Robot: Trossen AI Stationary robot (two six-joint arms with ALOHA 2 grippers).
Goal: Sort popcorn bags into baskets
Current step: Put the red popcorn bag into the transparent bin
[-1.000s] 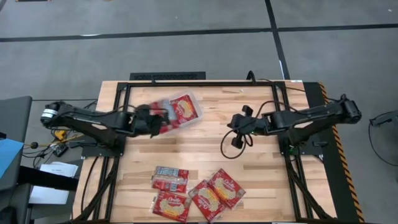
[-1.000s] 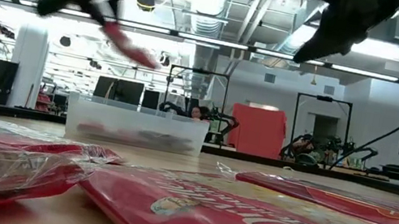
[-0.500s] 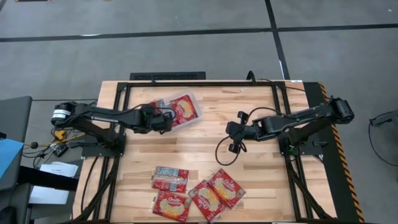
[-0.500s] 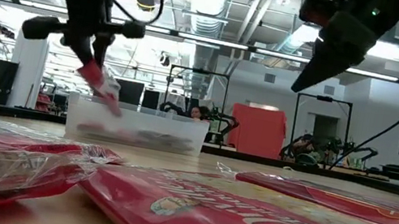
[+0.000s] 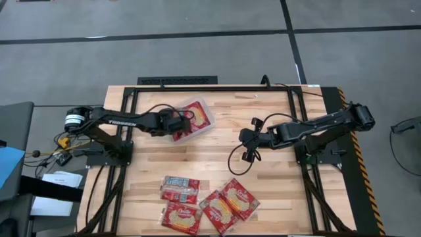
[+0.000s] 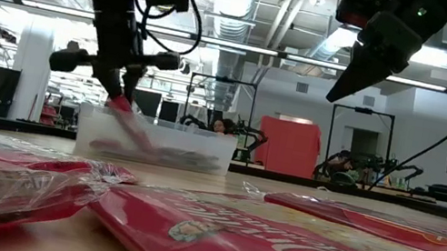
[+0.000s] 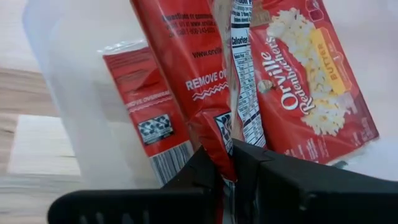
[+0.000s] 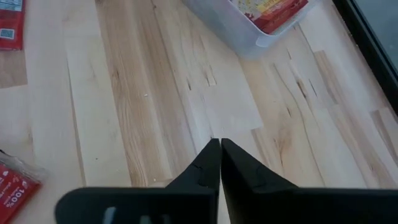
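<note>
The clear plastic tray (image 5: 205,125) stands at the table's far left-middle, with red popcorn bags (image 7: 311,93) in it. My left gripper (image 5: 176,125) is over the tray's left part, shut on one red bag (image 7: 186,68). In the low view that bag (image 6: 135,128) slants down from the gripper (image 6: 122,100) into the tray (image 6: 191,149). My right gripper (image 5: 245,139) is shut and empty, above the bare wood right of the middle. Several more red bags (image 5: 219,209) lie flat near the table's near edge. My left gripper pinches the red bag between its two fingers at one end (image 7: 219,149), its printed back face toward the wrist camera. The fingers point down from above. The bag slants down from the fingers, its lower end (image 6: 145,141) inside the tray.
A bag with its blue-white panel up (image 5: 179,189) lies left of the near group. In the low view those near bags (image 6: 294,249) fill the foreground. The right wrist view shows a corner of the tray (image 8: 249,31) across bare wood.
My left gripper has gone toward the table's right edge and down over the tray with the red bag. The bag, first high and nearly level, now slants down into the tray. My right gripper dropped a little toward the near edge, then kept still.
</note>
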